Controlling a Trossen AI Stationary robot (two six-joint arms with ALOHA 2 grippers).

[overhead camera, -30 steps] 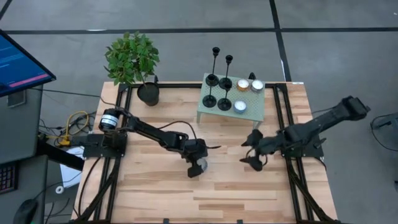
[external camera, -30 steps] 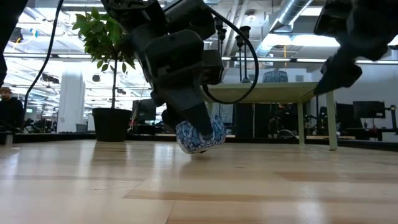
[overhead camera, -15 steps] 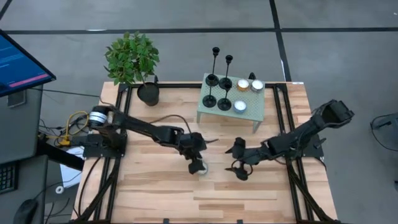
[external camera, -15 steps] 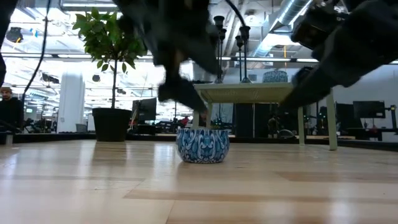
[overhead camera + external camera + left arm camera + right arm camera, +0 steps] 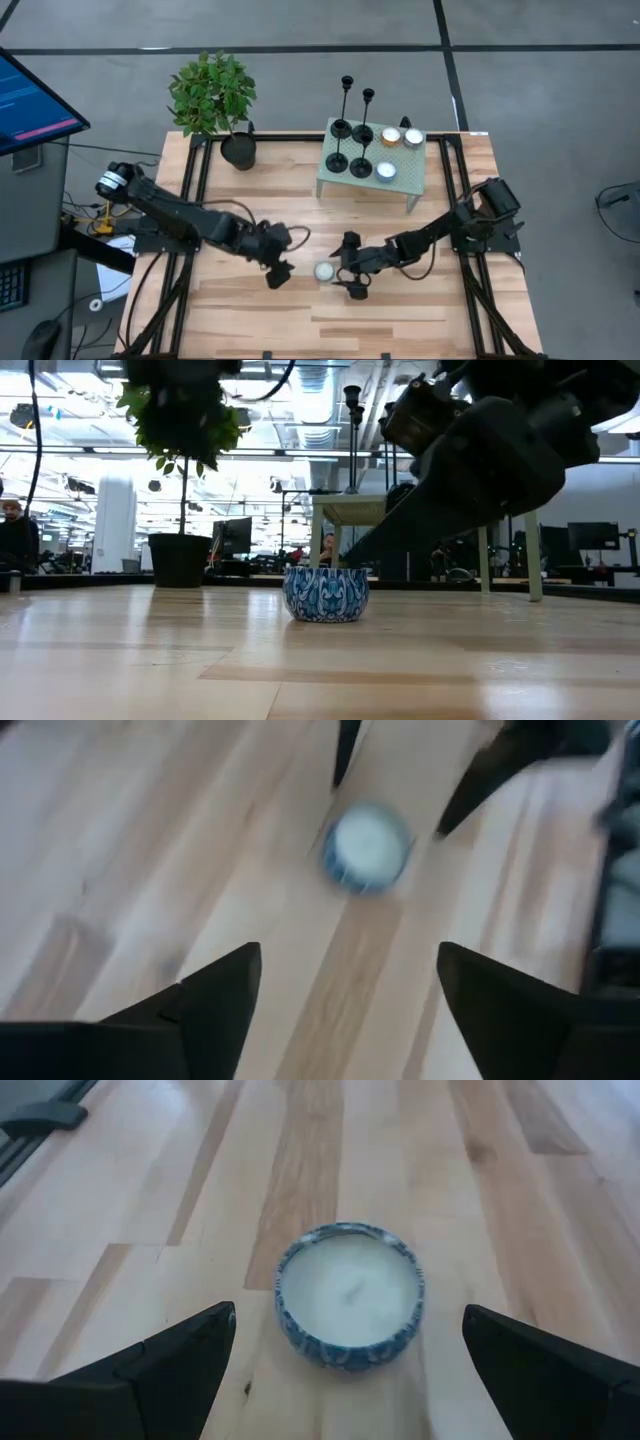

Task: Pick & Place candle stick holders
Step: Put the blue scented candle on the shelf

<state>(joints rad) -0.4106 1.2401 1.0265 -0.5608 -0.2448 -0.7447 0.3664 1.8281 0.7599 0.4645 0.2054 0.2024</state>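
Note:
Several black candle stick holders stand on their disc bases on a small green side table at the far middle; no gripper is near them. A blue patterned candle tin rests on its base on the wooden table, and it also shows in the low view. My left gripper is open and empty just left of the tin. My right gripper is open just right of the tin, one finger on either side ahead of it, not touching.
Three tealights sit on the side table beside the holders. A potted plant stands at the far left corner. A monitor is off the table's left. Bare wood lies along the near edge.
My left gripper has set the blue candle tin down upright on the table, let go and drawn back toward the left edge. My right gripper has gone toward the left edge, up to the tin. The candle stick holders have not moved.

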